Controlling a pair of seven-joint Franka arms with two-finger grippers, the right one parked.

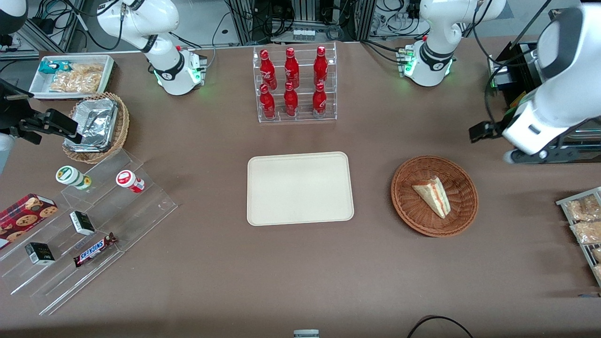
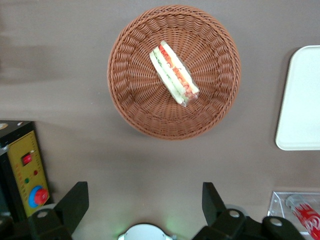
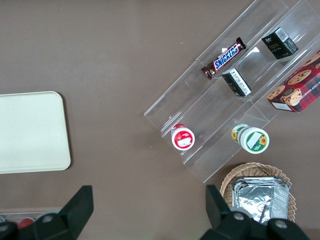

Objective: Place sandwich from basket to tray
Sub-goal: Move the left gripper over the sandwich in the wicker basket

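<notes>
In the basket: the sandwich (image 1: 433, 195) is lying on its side near the middle of the basket (image 1: 434, 225), untouched.
Hand: the hand (image 2: 145, 207) is hanging high above the desk (image 1: 300, 263), off the basket's rim, fingers (image 2: 75, 200) spread wide and gripping nothing, likely readied for a descent.
Tray: the tray (image 1: 300, 188) is sitting bare beside the basket, toward the parked arm's end, keeping the carry short.
Bottle rack: the bottle rack (image 1: 293, 84) is standing farther from the front camera, out of the path.
</notes>
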